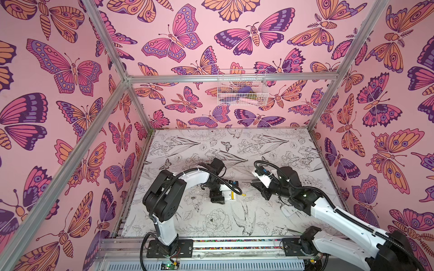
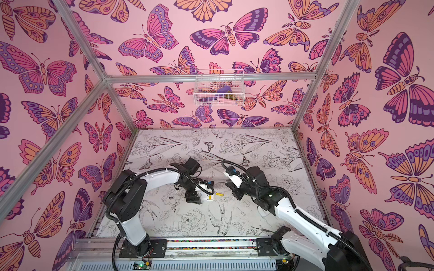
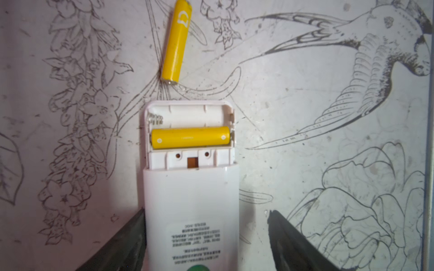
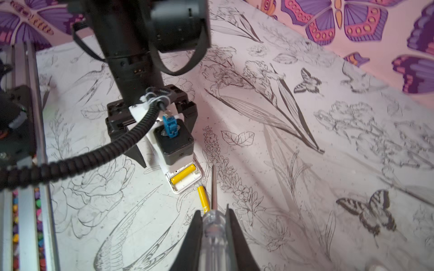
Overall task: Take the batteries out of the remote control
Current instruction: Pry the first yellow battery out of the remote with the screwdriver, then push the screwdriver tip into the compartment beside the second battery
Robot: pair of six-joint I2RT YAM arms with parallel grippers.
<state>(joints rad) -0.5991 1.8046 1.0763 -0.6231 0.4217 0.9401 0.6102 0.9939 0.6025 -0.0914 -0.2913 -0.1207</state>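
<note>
Both tools work in the lower middle of the frame in the top views. Your left tool (image 3: 205,211) stands wide open astride the remote (image 3: 190,199). One finger (image 3: 126,241) lies close against the remote's side and the other stands clear of it, so it grips nothing. Your right tool (image 4: 212,214) is closed on the clear handle of a screwdriver (image 4: 212,232), whose shaft points toward the remote's open end.

Moving outward, the battery bay (image 3: 225,150) is uncovered. The slot nearest the remote's end is empty, with its spring showing. The slot beside it holds the seated battery (image 3: 190,140), yellow and lying flat in place. Just past the remote's end the loose battery (image 3: 177,41), also yellow, lies on the bench (image 3: 305,93), apart from the remote. In a top view it shows just right of the remote (image 2: 219,194).

You look about halfway on this remote: the cover is off, one battery is out and one is left to lift. No black batteries show in any view. With your left tool open, nothing steadies the remote for the next pry.
</note>
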